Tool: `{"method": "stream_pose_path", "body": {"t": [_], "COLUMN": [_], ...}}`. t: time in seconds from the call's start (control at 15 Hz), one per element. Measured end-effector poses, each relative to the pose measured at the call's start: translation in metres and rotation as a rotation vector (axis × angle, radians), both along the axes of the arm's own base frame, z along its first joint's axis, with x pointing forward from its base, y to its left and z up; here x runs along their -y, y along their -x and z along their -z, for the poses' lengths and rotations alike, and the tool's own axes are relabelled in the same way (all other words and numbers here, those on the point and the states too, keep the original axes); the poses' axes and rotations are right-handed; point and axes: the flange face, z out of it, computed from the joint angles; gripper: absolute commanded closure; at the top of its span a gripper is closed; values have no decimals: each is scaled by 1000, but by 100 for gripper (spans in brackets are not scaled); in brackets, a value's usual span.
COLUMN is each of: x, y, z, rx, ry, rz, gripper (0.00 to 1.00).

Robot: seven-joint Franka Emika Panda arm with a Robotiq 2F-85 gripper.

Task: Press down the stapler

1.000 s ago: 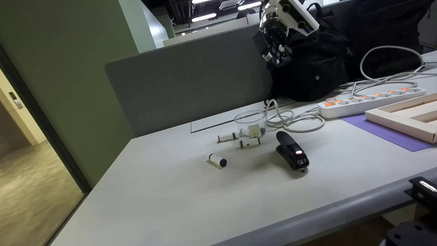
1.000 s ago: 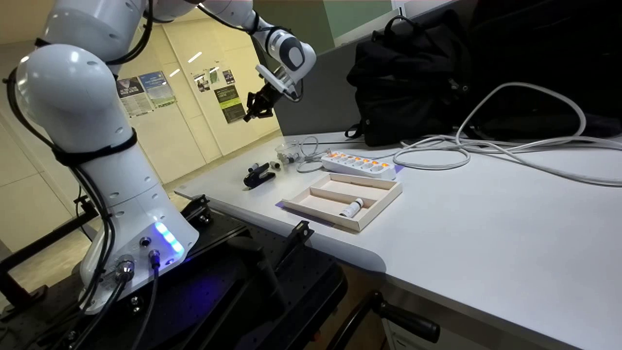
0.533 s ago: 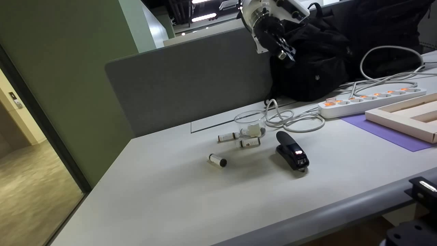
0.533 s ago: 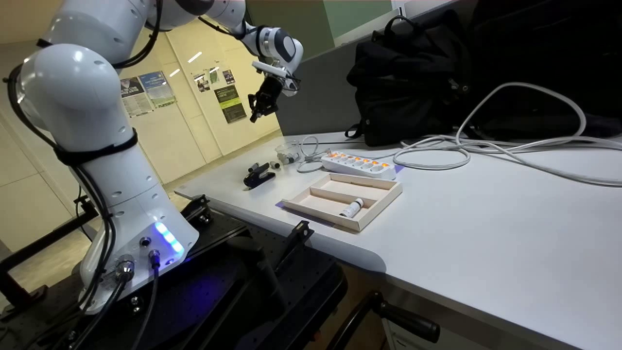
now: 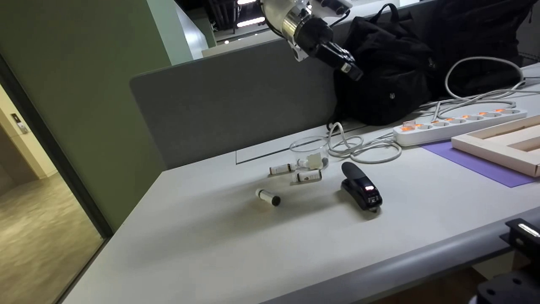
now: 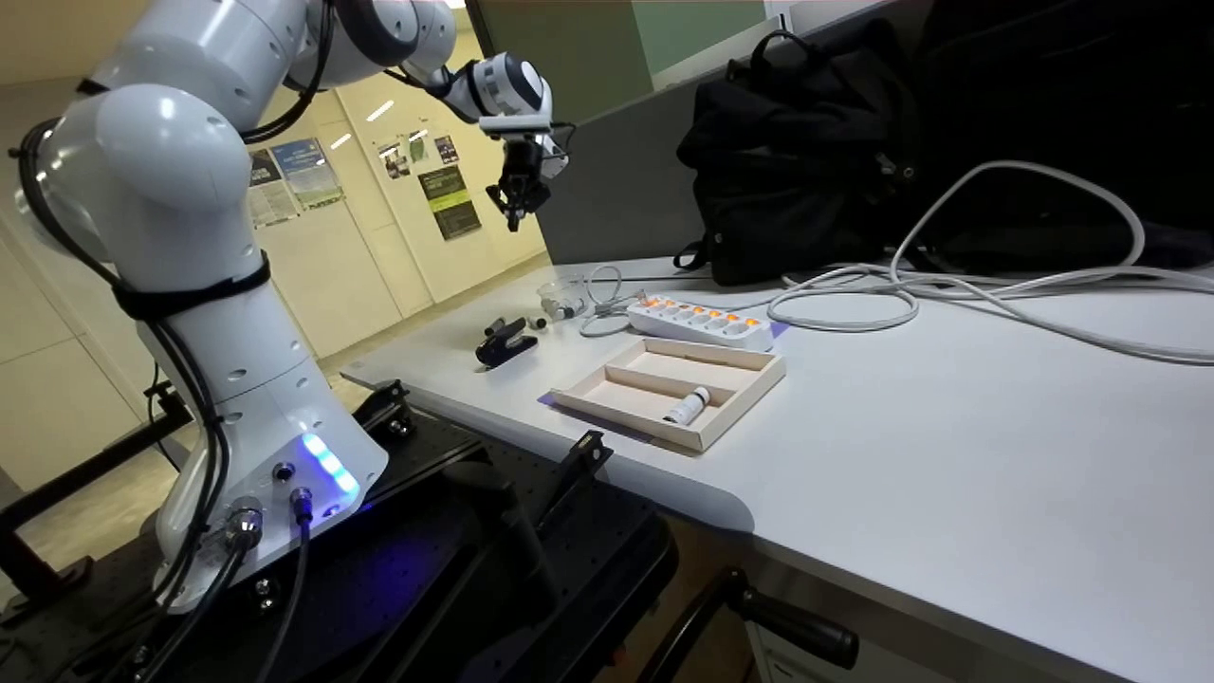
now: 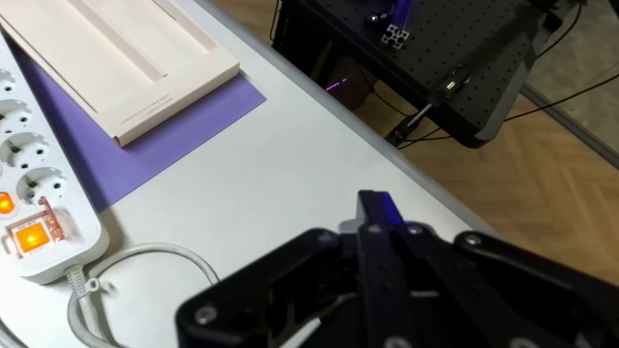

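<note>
Stapler, black and elongated, partly glossy

Had a green wall at left in an exterior view, with a dark frame and mottled floor beyond. Showed a grey partition along the far side of the white table, with bright ceiling lights beyond. Bore posters on a yellowish wall at far left in an exterior view. Revealed, in the wrist view, wood-patterned flooring past the grey edge.
</note>
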Motion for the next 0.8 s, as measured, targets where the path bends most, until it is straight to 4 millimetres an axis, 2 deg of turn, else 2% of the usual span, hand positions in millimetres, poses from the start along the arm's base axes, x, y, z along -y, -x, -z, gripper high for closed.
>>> {"method": "stream_pose_path", "body": {"t": [0.13, 0.53, 0.8], "x": [-4, 1, -22], "y": [0, -3, 14], "z": [0, 4, 27], "rx": [7, 4, -12], "ry": [6, 7, 76], "rz": [-8, -9, -112], "gripper": [99, 100, 100]}}
